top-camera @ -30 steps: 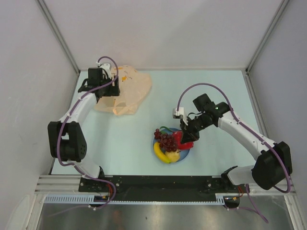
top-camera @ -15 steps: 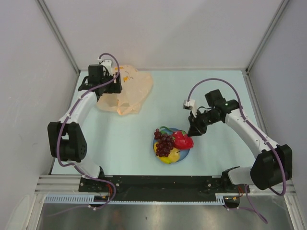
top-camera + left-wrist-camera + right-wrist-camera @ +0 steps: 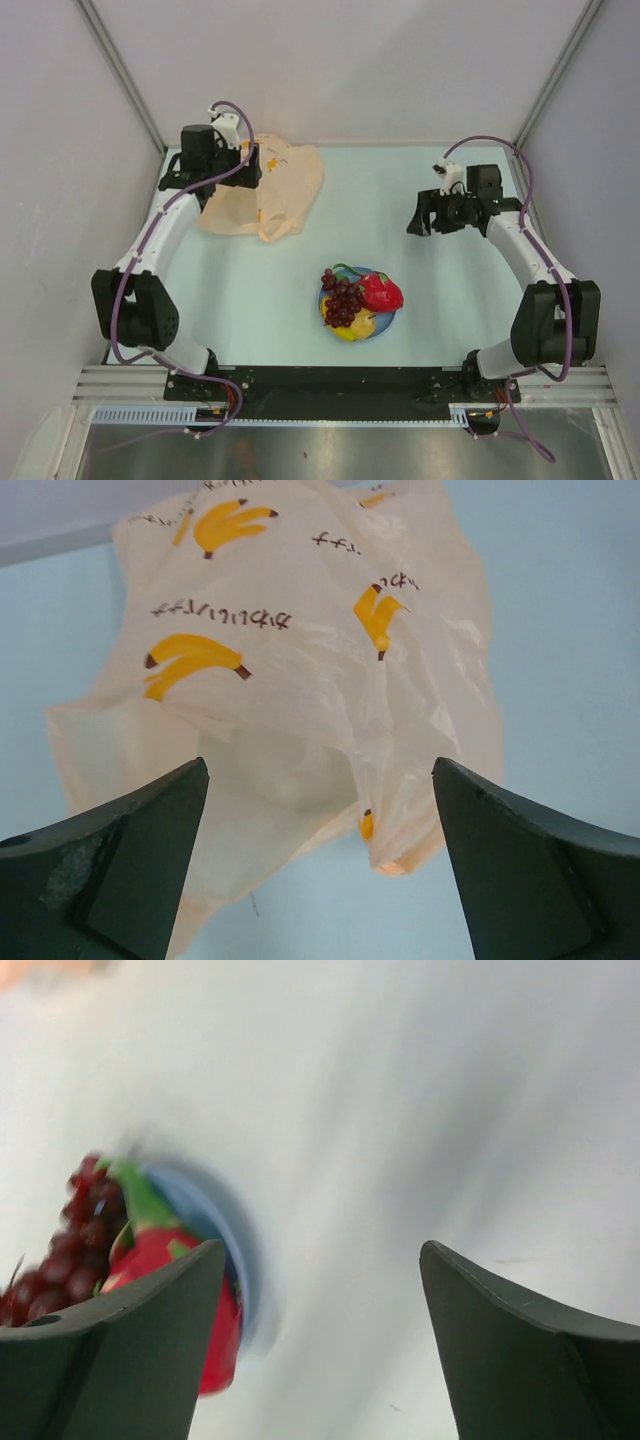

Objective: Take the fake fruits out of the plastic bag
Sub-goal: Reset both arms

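Right claw [image 3: 424,222] has swung clear of the plate [image 3: 392,318], fingers apart, empty. Dragon fruit [image 3: 381,292] now sits with the other fruits [image 3: 348,305]. Left claw [image 3: 320,780], spread wide, hangs over the limp bag [image 3: 285,180]. Looks done!

Pale blue table [image 3: 450,295]: a peach plastic bag [image 3: 272,183] lies in its far left corner, a blue plate [image 3: 391,317] near the near edge.

Crinkled peach plastic bag [image 3: 270,190] lies slumped far-left; fake fruits [image 3: 358,300] sit heaped together, well apart
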Tool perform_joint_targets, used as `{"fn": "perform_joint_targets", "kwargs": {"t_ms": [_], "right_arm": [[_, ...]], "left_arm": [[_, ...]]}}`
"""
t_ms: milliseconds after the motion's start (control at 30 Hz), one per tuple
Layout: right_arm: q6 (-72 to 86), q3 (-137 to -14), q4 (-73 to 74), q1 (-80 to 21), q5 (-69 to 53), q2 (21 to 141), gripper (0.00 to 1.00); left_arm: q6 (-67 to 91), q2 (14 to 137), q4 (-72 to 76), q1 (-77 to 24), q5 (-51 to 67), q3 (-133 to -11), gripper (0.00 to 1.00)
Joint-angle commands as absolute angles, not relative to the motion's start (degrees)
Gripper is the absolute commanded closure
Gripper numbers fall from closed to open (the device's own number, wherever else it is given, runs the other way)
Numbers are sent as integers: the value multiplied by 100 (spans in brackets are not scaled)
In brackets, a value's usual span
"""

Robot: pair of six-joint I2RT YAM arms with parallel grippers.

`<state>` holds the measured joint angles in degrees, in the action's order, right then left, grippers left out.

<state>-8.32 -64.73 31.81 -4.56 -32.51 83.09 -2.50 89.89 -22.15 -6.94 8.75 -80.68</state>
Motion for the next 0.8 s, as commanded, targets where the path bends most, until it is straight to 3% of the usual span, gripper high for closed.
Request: {"fn": "perform_joint_targets", "kwargs": {"t_ms": [0,300,767], "right_arm": [[613,-6697,2470,-290,-1803,8420,1],[738,-6820,2478,-272,-545,8279,0],[826,-7180,2241,-290,-764,8428,0]], "left_arm": [[-878,8491,-2171,-712,389,-8350,0],[-1099,8051,-2478,-431,1503,-8754,0],[-501,7963,-2444,-677,2180,-7972,0]]}}
